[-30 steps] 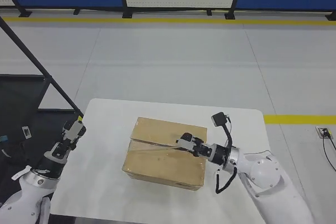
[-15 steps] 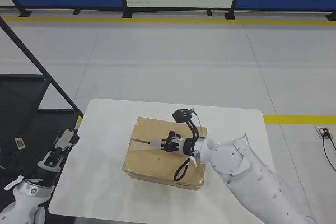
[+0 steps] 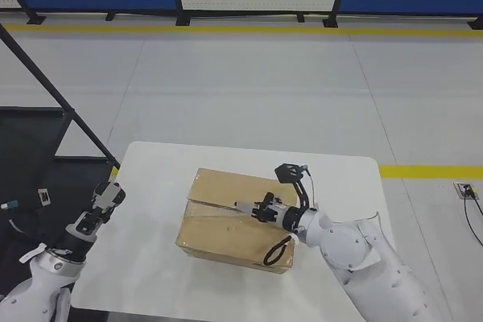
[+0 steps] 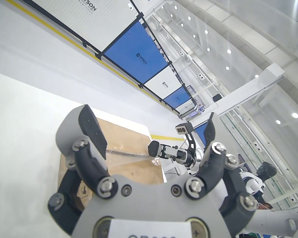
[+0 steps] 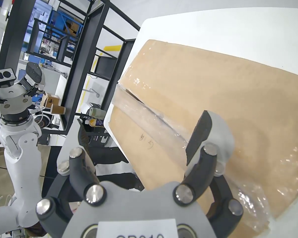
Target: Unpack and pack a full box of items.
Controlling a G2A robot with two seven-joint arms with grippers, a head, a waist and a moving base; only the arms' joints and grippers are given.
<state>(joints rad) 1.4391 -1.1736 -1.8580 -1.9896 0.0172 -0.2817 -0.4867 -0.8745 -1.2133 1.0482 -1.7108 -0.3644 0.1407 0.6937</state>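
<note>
A closed brown cardboard box [image 3: 225, 233] lies in the middle of the white table [image 3: 149, 249], with clear tape [image 5: 149, 118] along its top seam. My right gripper [image 3: 262, 208] hovers low over that seam near the box's middle. It is open, with one fingertip [image 5: 201, 132] over the tape and the box top [image 5: 213, 87] below. My left gripper [image 3: 109, 196] is open and holds nothing, raised at the table's left edge, well apart from the box [image 4: 129, 154]. The left wrist view also shows the right gripper [image 4: 155, 149] farther off, over the seam.
A black metal frame [image 3: 48, 88] with a dark panel stands off the table's left side. Bare table surface lies left of the box and along the far edge [image 3: 249, 153]. The table's right part is taken by the right arm [image 3: 354, 249].
The right gripper slid left along the seam, then came back right to near where it started. The left gripper dipped toward the table's left edge and rose again slightly.
</note>
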